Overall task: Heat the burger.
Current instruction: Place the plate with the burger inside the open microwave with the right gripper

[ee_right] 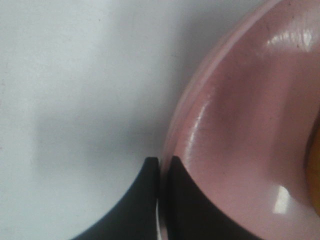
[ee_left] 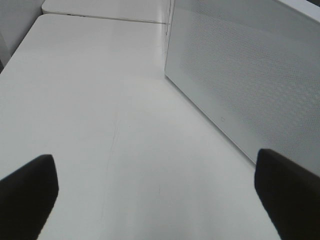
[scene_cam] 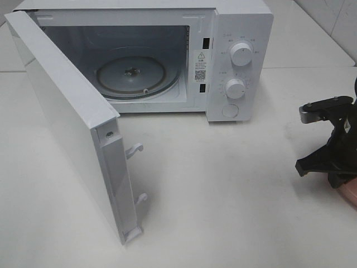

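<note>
My right gripper [ee_right: 160,165] is shut on the rim of a flat pink plate [ee_right: 240,125], one finger inside the rim and one outside. A golden-orange sliver [ee_right: 315,170] at the edge of the right wrist view looks like the burger's bun; the rest of the burger is out of view. In the high view the right gripper [scene_cam: 334,167] is at the far right edge of the table, with a bit of the pink plate [scene_cam: 348,192] under it. My left gripper [ee_left: 155,195] is open and empty over the bare table, beside the microwave door [ee_left: 240,75].
A white microwave [scene_cam: 240,56] stands at the back with its door [scene_cam: 67,117] swung wide open toward the front left. Its glass turntable [scene_cam: 131,75] is bare. Two dials [scene_cam: 241,54] sit on its right panel. The white table [scene_cam: 223,195] lies between door and right gripper.
</note>
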`<state>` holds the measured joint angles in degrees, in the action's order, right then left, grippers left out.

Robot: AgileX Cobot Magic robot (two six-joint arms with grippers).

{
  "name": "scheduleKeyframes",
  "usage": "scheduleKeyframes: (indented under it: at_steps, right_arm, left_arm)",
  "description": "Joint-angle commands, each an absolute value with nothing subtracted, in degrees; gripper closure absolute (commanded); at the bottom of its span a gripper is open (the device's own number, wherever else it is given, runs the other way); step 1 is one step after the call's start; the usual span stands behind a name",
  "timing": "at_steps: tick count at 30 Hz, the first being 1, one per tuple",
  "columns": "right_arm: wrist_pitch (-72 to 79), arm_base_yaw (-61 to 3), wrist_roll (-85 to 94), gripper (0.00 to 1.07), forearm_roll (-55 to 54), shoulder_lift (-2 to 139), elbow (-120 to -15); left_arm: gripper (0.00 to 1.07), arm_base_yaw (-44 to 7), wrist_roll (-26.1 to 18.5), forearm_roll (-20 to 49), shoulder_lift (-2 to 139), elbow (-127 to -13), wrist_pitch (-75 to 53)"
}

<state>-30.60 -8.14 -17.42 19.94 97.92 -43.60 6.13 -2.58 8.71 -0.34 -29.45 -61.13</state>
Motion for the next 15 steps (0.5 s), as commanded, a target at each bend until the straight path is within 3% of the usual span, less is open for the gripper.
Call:
scheduleKeyframes:
  at_steps: [1,15]
  right_arm:
    - [-34.55,-10.08,-23.43,1.07,24.98,96.31,-43.66]
    - [-40.74,-16.1,-34.26,1.07,34.38,91.33,-39.3]
  left_arm:
    - [0.06,6.36,-2.41,9.0,-1.26,-29.51,-61.13]
    - [0.06,6.36,-2.41,9.0,-1.26,-29.51,-61.13]
